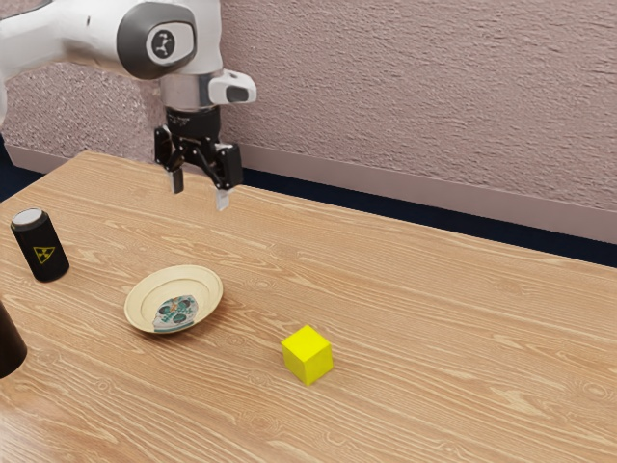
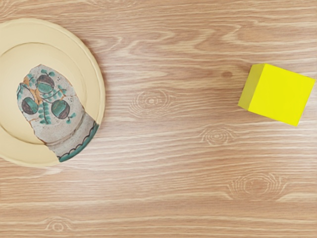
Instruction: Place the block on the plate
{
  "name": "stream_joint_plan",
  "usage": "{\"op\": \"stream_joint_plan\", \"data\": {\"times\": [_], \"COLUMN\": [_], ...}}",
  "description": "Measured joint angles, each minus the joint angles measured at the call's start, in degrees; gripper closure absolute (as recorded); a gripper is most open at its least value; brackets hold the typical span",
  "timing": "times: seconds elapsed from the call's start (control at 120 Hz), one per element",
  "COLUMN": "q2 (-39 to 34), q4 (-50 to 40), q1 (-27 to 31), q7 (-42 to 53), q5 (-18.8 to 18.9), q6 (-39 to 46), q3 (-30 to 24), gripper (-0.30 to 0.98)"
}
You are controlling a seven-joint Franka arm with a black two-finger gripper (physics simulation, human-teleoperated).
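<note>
Exterior view: gripper (image 1: 200,201) hovering above the bench (image 1: 434,318), fingers (image 1: 223,199) standing apart, grasping nothing. Yellow block (image 1: 308,356) resting on bench, apart from the plate (image 1: 174,300), toward the exterior view's right.

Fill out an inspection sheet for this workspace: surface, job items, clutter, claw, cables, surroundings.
Surface: light wood-grain table, no spill seen.
Job item, block: plain yellow cube, resting on the table beside the plate, not on it.
Job item, plate: round cream plate with a grey-and-teal patterned patch, upright on the table, no block on it.
Clutter: black can with a silver top and yellow triangle mark, standing near the plate; dark rounded object cut off at the exterior view's left edge, identity unclear.
Claw: black two-finger claw, open, raised above the table, holding nothing.
Cables: nothing seen.
Surroundings: rough pinkish wall behind the table.
</note>
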Motion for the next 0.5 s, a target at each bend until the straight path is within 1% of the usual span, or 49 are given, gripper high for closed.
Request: {"op": "stream_joint_plan", "data": {"times": [0.1,0.3,0.333,0.392,0.433,0.5], "q2": [0.25,3.79,4.17,3.98,3.87,3.77], "q4": [0.09,0.11,-0.83,-5.9,-9.22,-11.67], "q1": [1.04,2.06,2.35,3.62,3.98,4.15], "q7": [0.58,2.15,2.5,3.21,3.87,4.86], "q5": [0.05,-0.68,-0.9,-1.29,-1.85,-2.48], "q6": [0.45,4.72,5.73,8.78,11.27,14.62], "q3": [-0.06,-1.02,-2.04,-4.53,-5.26,-6.2], "gripper": [0.0,0.0,0.0,0.0,0.0,0.0]}}
